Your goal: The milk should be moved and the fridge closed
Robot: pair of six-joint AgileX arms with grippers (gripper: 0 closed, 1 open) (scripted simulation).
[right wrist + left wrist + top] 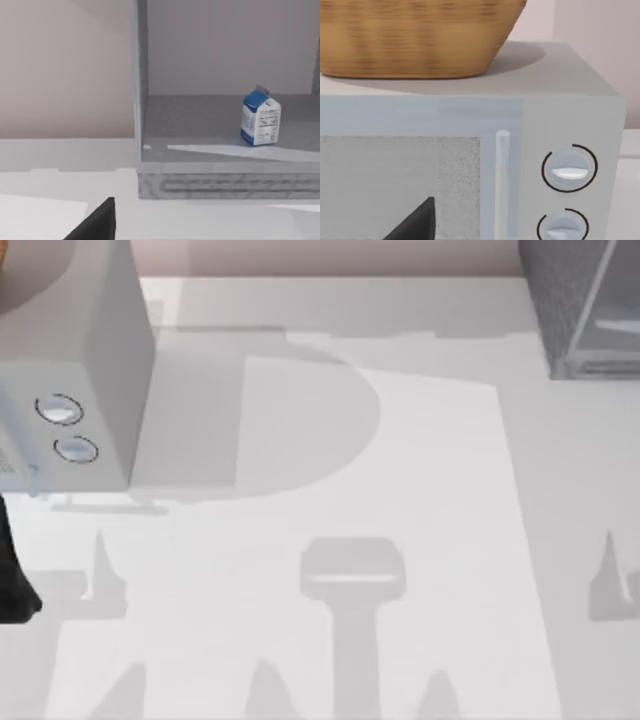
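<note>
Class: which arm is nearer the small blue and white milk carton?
Right. Its wrist camera faces the blue and white milk carton standing inside the open dark grey speckled fridge. The left arm faces the pale grey two-dial box across the table.

Milk [260, 117] upright inside fridge [225, 182]; basket [415, 37] atop microwave [570, 115].

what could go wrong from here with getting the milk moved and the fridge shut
1. The milk stands upright deep on the floor of the open fridge, behind a raised front lip; a low reach could catch that lip.
2. The carton is narrow and upright, so a clumsy approach could probably tip it.
3. The side panel by the opening leaves little room for the right arm.
</note>
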